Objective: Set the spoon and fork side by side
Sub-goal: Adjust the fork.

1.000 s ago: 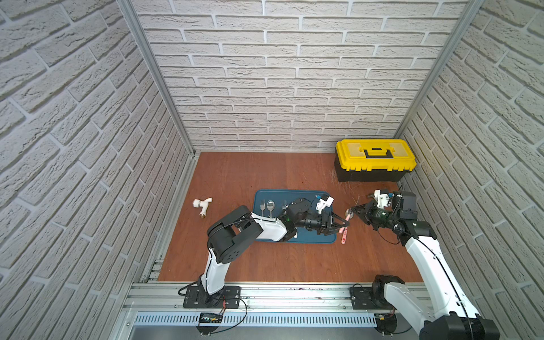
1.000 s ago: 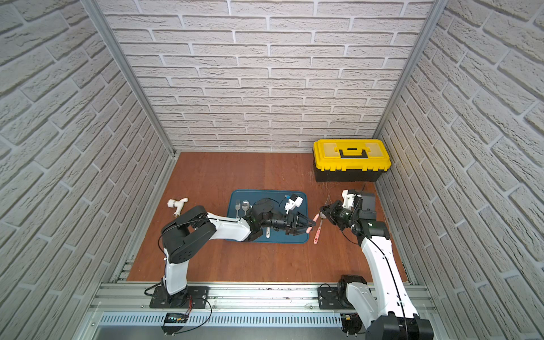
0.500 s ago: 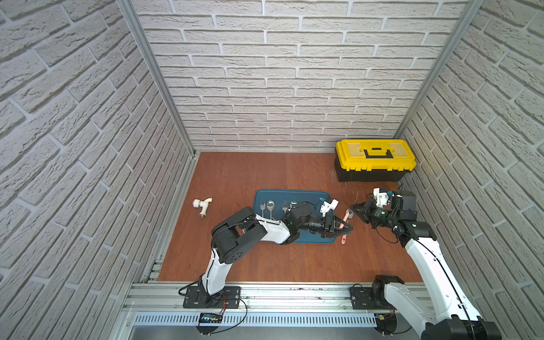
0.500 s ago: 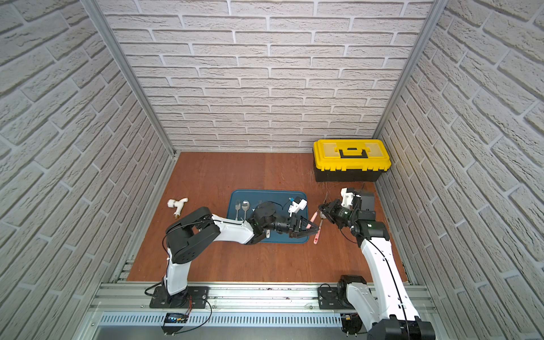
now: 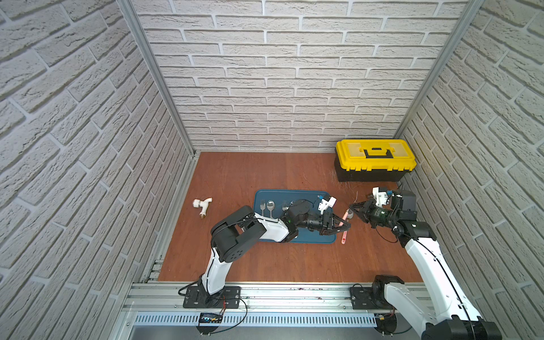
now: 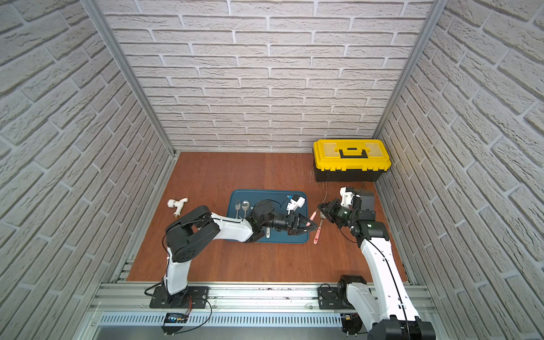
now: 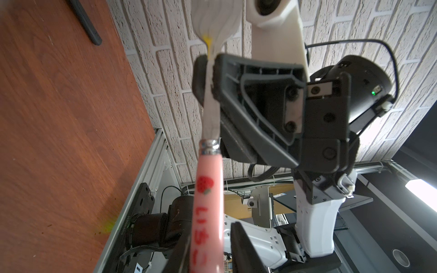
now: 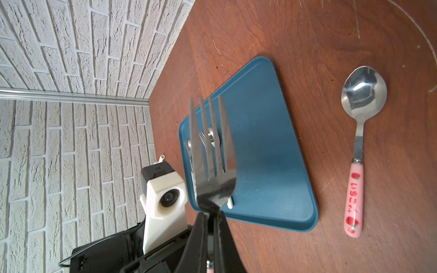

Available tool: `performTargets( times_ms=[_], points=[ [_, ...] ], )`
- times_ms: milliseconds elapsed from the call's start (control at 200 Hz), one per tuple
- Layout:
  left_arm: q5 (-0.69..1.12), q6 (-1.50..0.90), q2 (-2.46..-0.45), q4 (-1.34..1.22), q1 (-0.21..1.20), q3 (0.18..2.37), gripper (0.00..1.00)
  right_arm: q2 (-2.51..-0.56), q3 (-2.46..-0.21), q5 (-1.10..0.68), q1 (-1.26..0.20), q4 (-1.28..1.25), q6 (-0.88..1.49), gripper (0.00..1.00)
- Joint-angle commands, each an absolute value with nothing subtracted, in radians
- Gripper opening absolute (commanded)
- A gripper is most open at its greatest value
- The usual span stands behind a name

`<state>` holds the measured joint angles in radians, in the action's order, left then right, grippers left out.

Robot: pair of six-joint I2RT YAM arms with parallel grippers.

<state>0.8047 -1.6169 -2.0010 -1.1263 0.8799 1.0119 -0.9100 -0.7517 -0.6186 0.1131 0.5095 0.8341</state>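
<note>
A: L tool [image 7: 210, 238]?
B: Jaws close round pink handle of fork [image 8: 210, 151], just off tray [image 8: 272, 141] right edge; grip unclear. R tool [image 7: 209, 80] clamps its neck. Handover, prob.
A: Spoon [image 8: 359, 146]?
B: On table [image 8: 331, 35] beside tray, awaiting fork.

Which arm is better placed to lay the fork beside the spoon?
Probably the right: its fingers are shut on the fork, and the spoon lies on the table close to them.
</note>
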Motion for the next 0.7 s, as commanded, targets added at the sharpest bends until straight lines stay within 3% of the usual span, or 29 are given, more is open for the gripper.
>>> performTargets(
  times_ms=[0,415,695],
  points=[
    [0.836,-1.595,-2.001,-1.169,0.866,1.048,0.33,-0.891,-0.737,-0.634,0.105,0.493,0.822,0.03],
    [0.856,-1.587,-2.002,-1.166,0.884,1.054,0.23,-0.885,-0.719,-0.629,0.105,0.466,0.837,0.03],
    [0.838,-1.575,-1.999,-1.142,0.885,1.045,0.05,-0.879,-0.719,-0.627,0.102,0.47,0.834,0.03]
  ],
)
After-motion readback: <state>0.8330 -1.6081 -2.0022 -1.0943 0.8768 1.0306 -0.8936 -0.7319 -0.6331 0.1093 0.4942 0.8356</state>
